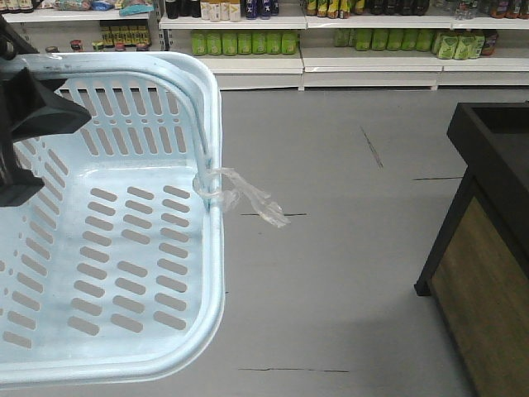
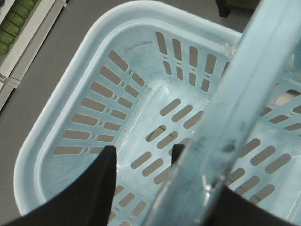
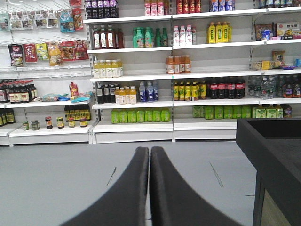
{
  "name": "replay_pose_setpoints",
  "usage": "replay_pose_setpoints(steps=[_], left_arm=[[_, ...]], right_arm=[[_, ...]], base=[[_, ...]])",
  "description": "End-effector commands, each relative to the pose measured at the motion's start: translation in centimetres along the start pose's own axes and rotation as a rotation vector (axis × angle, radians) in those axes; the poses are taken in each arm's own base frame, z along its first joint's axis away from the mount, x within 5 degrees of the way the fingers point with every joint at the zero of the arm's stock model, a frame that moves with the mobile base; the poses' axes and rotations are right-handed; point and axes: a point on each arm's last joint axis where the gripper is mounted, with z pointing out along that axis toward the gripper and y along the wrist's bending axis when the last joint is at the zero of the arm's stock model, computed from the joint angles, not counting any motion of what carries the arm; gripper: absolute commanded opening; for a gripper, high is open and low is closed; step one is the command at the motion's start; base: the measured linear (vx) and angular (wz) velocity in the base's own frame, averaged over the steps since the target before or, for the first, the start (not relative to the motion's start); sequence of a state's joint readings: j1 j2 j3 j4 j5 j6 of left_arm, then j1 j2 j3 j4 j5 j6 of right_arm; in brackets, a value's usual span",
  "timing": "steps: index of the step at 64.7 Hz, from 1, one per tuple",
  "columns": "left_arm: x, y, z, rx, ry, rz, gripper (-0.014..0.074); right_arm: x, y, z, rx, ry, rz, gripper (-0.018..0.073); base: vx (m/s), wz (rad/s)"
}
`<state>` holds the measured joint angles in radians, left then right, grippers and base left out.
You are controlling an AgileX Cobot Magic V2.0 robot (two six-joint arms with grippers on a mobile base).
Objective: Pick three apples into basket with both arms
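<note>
At lower left of the front view, basket [image 1: 216, 281], rolled rim beside open grey floor [image 1: 347, 273], dark counter [image 1: 496, 132] well apart. Above its slotted bottom, left gripper [image 2: 141, 151] closed on its rim; right gripper [image 3: 149, 150] clenched on nothing, 2 fingers touching.

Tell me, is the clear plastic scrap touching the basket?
Touching. The front-facing view shows the plastic scrap tied around the rim of the basket, with its loose end hanging outside.

Holds left gripper [image 2: 143, 150] closed on the basket's rim, pointing down; holds right gripper [image 3: 149, 150] pressed fully together, level, pointing straight forward.
</note>
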<state>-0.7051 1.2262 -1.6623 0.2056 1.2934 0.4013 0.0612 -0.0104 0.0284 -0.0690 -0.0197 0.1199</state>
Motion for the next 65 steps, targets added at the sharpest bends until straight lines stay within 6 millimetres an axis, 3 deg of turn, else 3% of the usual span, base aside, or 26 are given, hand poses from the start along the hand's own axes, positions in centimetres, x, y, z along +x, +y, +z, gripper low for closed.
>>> replay_pose_setpoints(steps=[1,65], left_arm=[[-0.35,0.57,-1.87,-0.05,-0.089,-0.019,-0.0006],[-0.35,0.57,-1.87,-0.05,-0.089,-0.019,-0.0006]], right_arm=[[-0.23,0.06,-0.08,-0.009,-0.068,-0.011,-0.0009],[-0.23,0.06,-0.08,-0.009,-0.068,-0.011,-0.0009]], base=[[0.12,0.0],[0.15,-0.01]])
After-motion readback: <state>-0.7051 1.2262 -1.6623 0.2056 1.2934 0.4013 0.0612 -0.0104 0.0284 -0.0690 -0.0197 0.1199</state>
